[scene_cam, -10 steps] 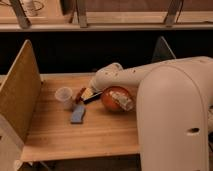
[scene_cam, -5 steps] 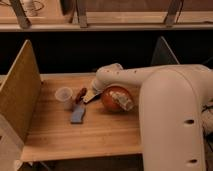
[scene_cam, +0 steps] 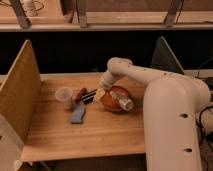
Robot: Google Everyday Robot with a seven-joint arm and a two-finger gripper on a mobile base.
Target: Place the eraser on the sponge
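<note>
The black eraser [scene_cam: 89, 96] lies on the wooden table [scene_cam: 100, 135] between a small reddish-brown object [scene_cam: 80, 94] and the orange bowl [scene_cam: 114, 102]. My gripper [scene_cam: 100, 94] is low over the table at the eraser's right end, at the bowl's left rim. It does not hold the eraser. The blue sponge [scene_cam: 78, 115] lies flat on the table, in front of the eraser and a little to its left, apart from it and from the gripper.
A translucent plastic cup [scene_cam: 65, 97] stands left of the reddish-brown object. The orange bowl holds a pale bottle-like item [scene_cam: 123, 101]. A tall wooden side panel [scene_cam: 20, 95] borders the table's left side. My white arm and body [scene_cam: 170, 120] cover the right part.
The arm's elbow and the gripper have shifted slightly to the right. The sponge, cup and bowl have stayed in place.
</note>
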